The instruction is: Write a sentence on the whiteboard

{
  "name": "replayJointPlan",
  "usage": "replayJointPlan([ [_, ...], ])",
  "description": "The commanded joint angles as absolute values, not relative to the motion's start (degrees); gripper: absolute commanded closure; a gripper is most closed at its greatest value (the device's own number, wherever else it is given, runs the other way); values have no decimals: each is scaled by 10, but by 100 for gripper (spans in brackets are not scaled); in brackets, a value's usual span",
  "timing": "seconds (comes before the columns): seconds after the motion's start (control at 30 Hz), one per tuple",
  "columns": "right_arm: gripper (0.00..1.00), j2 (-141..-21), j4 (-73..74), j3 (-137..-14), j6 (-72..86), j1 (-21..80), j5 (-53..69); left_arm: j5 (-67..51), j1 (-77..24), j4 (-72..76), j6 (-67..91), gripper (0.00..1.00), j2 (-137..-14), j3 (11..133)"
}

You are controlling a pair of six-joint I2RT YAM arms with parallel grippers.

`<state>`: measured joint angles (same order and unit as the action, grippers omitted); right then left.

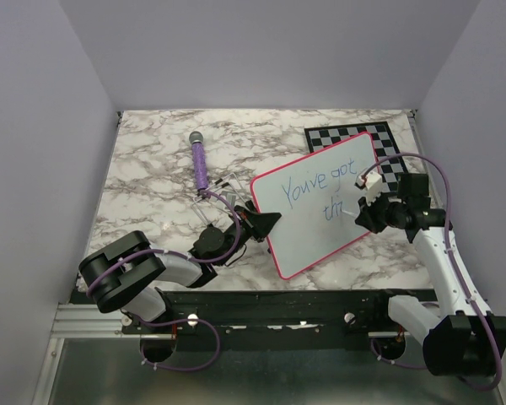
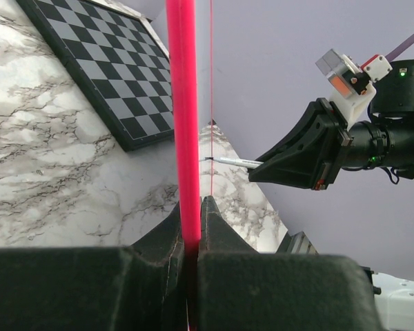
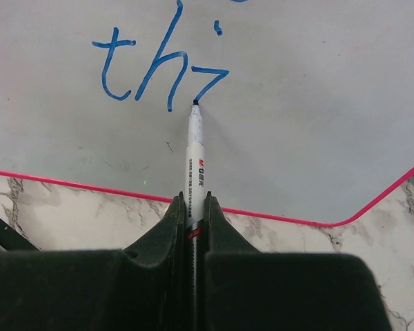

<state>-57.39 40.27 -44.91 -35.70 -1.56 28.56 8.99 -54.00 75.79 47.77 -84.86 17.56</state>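
Note:
The whiteboard [image 1: 308, 232], white with a pink rim, stands tilted up off the marble table. My left gripper [image 1: 266, 224] is shut on its left edge; in the left wrist view the pink rim [image 2: 183, 103] runs straight up from between the closed fingers of that gripper [image 2: 193, 203]. The sentence [image 1: 316, 181] in blue reads "You've got" with "thi" below it [image 3: 159, 65]. My right gripper [image 3: 193, 200] is shut on a white marker [image 3: 195, 152]. The marker's tip touches the whiteboard [image 3: 317, 103] at the lower end of the "i". In the top view the right gripper [image 1: 363, 215] is at the board's right side.
A grey-and-black chessboard [image 1: 388, 139] lies flat behind the whiteboard at the back right. A purple microphone-like object [image 1: 200, 160] lies at the back left, with thin sticks [image 1: 223, 190] near its lower end. Walls enclose the table on three sides.

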Motion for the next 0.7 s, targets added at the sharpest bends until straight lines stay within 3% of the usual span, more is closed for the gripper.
replayJointPlan([
  [0.0, 99, -569, 432, -432, -373, -16, 295, 53, -547, 773, 437, 100, -853, 169],
  [0.67, 99, -562, 382, -464, -327, -18, 251, 51, -547, 773, 437, 100, -849, 166],
])
